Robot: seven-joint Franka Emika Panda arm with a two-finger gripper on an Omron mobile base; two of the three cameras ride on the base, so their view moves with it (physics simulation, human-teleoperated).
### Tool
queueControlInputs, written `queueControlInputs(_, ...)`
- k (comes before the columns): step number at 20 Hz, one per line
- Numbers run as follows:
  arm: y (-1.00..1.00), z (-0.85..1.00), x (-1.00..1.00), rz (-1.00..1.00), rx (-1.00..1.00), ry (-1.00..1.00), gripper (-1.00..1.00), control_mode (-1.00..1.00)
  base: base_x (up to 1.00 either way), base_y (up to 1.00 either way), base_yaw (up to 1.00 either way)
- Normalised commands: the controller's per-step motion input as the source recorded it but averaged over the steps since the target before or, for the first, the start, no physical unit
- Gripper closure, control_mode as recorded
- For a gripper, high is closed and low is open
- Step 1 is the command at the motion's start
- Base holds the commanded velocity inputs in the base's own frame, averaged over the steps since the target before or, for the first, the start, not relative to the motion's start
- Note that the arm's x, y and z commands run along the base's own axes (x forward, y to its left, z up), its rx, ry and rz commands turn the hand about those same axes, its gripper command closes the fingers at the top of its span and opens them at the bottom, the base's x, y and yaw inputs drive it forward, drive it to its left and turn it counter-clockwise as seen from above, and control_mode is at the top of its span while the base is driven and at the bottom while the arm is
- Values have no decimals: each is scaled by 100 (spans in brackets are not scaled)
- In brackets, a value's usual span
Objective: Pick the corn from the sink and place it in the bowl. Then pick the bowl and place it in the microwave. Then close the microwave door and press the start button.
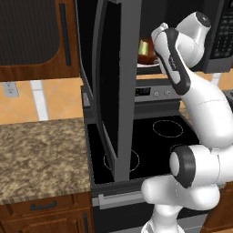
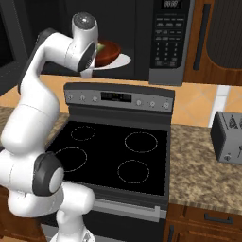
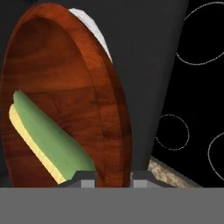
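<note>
2 dark fingertips point(image 3: 87, 177) of the gripper point(image 3: 113, 178) stand narrowly apart at the bottom of the hand view, closed on the rim of the bowl point(image 3: 65, 100), with that rim running up between them. The bowl is reddish-brown and glossy, and it spreads out to the left of the fingertips. Inside it, just beside the left fingertip, lies the corn point(image 3: 46, 140), its green husk uppermost and a strip of yellow kernels along its lower edge; it rests against the bowl's inner wall.

Behind the bowl's upper rim a white round plate point(image 3: 94, 28) peeks out. Beyond the bowl to the right, past a dark edge, the black stove top point(image 3: 192, 100) shows with thin white burner rings, and a sliver of speckled counter sits just right of the right fingertip.

From the base views, the bowl sits on the white plate inside the open cavity of the microwave point(image 2: 172, 40), at the far end of the arm, with the wrist hiding the gripper there. The microwave door point(image 1: 111, 82) hangs wide open to the left of the hand, its edge facing the left base camera. The button panel is to the right of the bowl. Below the hand lies the stove, and a grey toaster point(image 2: 228, 137) stands on the counter well off to the right.
</note>
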Motion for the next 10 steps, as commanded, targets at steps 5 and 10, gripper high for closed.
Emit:
queueControlInputs(5,0,-4,50,7,0,7,100,-100,0,0,0)
queueControlInputs(10,2,-24,24,3,0,5,-100,-100,0,0,0)
